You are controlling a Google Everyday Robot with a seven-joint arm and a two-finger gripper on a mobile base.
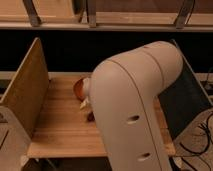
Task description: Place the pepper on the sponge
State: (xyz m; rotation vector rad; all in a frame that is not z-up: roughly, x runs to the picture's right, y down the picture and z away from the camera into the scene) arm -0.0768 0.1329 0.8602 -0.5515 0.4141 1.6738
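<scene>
Big white arm (134, 107) filling centre & right of view, elbow bend at top rt, one link running down to bottom edge, other reaching fwd-left, gripper mostly hidden behind arm, a fingertip in sight

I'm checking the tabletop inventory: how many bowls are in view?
1: a brown bowl near the middle of the table, half covered by the arm. The arm blocks much of the table, so others may be hidden, as is most of the tool, behind it.
</scene>
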